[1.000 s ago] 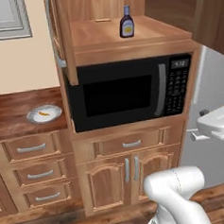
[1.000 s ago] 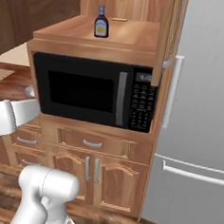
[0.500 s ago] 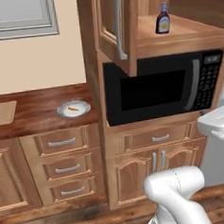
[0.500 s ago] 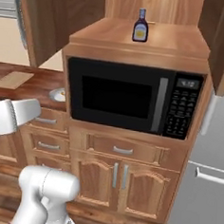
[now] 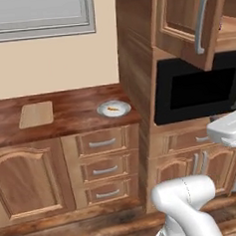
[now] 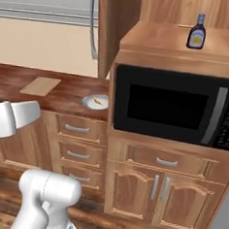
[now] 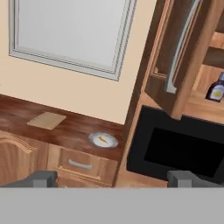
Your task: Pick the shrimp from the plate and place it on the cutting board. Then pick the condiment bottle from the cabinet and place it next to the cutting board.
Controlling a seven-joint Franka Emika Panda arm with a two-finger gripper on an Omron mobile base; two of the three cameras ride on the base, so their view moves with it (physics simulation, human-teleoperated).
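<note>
The shrimp (image 7: pixel 102 140) lies in the plate (image 7: pixel 94 142) on the counter (image 7: pixel 26 114), far ahead of the wide-open, empty fingers (image 7: pixel 113 178). The condiment bottle (image 6: pixel 196 32) stands in the open cabinet (image 7: pixel 177 57). The base has driven left; the cutting board (image 5: pixel 36 114) now shows.

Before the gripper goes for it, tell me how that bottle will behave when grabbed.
The bottle stands upright on the cabinet shelf, tall with a narrow neck, so a push high up would probably tip it. Its bulbous body looks smooth, so the fingers may slip; a grip low on the body seems safer. It looks small, so it is likely light.
</note>
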